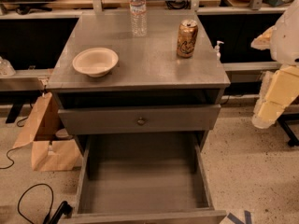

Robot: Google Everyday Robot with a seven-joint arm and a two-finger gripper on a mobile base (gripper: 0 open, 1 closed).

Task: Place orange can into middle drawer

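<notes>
On the bench [154, 64], orange can [187, 38] stood upright at right rear, water bottle [138, 13] set near it, bowl [95, 61] placed at left front, middle drawer [145, 183] pulled out beneath the knobbed drawer [140, 120], tool [271, 104] held at right edge, well apart from can, its jaws wide open.

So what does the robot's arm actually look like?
Only part shows, at the right edge. The arm has a smooth, rounded white shell. Below it, the gripper, beside the cabinet, is blocky and pale cream-yellow with a rounded whitish end. No cables or markings show.
</notes>
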